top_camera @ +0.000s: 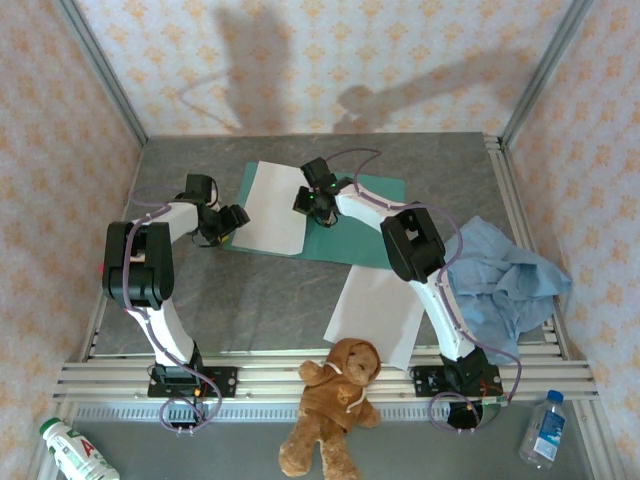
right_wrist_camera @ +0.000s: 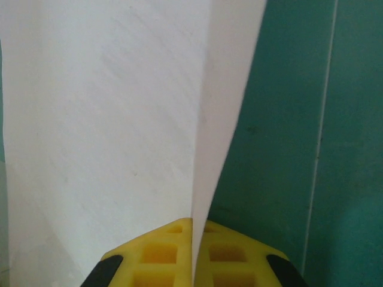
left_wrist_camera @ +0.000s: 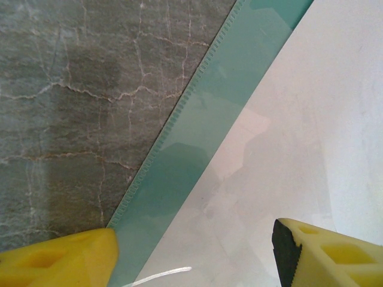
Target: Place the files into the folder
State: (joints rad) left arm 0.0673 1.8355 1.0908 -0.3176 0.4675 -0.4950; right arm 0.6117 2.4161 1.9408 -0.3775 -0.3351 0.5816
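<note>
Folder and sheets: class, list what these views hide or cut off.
Top external: folder partly hidden under the far sheet and right arm.
Top external: near sheet, right edge hidden under that arm.
Left wrist: left fingers cut off by the bottom edge.
Right wrist: right fingers likewise.

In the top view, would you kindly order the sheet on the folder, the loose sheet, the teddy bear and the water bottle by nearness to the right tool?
From the right tool:
1. Held sheet: pinched in it, on the folder.
2. Loose sheet: near side, centre-right.
3. Teddy bear: near edge, centre.
4. Water bottle: near-right corner.
</note>
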